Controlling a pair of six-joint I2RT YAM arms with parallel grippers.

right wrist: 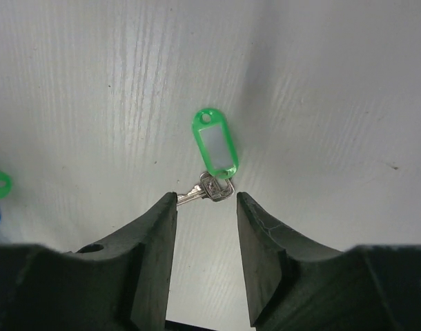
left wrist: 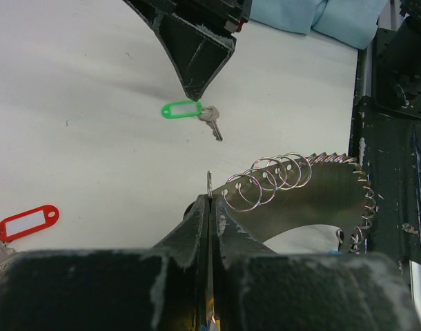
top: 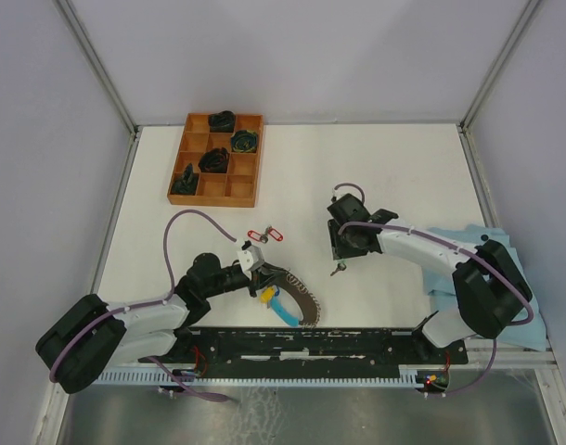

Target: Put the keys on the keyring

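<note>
My right pincer (right wrist: 207, 200) is spread over the small silver key with green plastic tag (right wrist: 214, 155); I should centre, then pinch.

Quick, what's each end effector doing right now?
Left end effector: closed on a thin metal piece.
Right end effector: open, empty, over the green-tagged key.

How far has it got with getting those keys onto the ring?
Done: nothing I can confirm; whether any key already hangs on the keyring is unclear. In hand: the left gripper is shut on the keyring's thin wire end, and the right gripper stands open over the green-tagged key, lying loose on the table. Left: gripping and threading that key, then the two red-tagged keys, also loose.
</note>
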